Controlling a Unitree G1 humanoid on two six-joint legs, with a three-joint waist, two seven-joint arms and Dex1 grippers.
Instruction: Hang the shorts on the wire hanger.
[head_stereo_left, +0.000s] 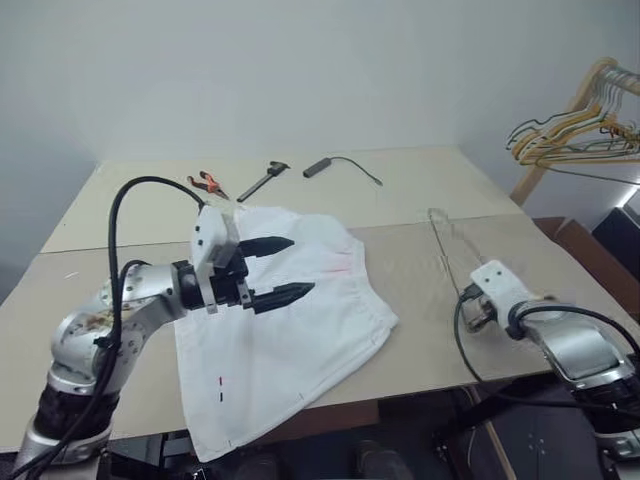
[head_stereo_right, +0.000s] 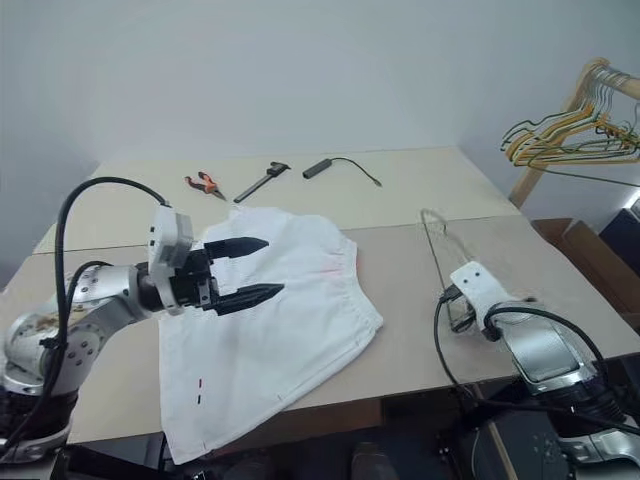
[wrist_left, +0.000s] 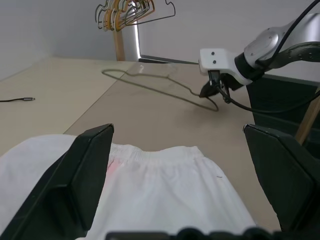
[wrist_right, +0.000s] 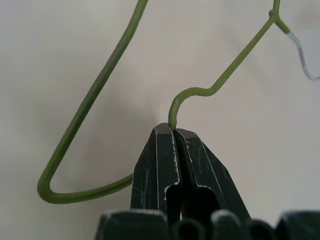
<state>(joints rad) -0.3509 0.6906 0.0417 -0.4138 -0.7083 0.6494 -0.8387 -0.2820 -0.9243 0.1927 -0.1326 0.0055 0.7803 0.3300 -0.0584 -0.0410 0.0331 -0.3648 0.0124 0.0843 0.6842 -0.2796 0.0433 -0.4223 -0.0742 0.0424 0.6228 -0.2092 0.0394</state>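
The shorts (head_stereo_left: 290, 335) lie spread flat at the near edge of the desk (head_stereo_left: 420, 185), and their hem hangs a little over this edge. Two small dash marks show near the hem. The left gripper (head_stereo_left: 283, 268) hovers just above the cloth, and its black fingers (head_stereo_left: 268, 244) stand wide apart with nothing between them. To the right, near the same front edge, the right gripper (wrist_right: 174, 134) has its fingers pressed tight together on the wire hanger (head_stereo_left: 448, 245), at a curl of the thin wire. The hanger lies flat on the desk and reaches away from the gripper toward the middle; it is well apart from the shorts. The desk top is pale beige and seems made of two boards with a seam between them. On the far board lie pliers (head_stereo_left: 206, 182) with orange handles, a dark hand tool (head_stereo_left: 264, 179) and a small black stick with a cable (head_stereo_left: 340, 164). Behind is a plain light wall. At the far right, a wooden rack holds a bunch of yellowish hangers (head_stereo_left: 580, 130).
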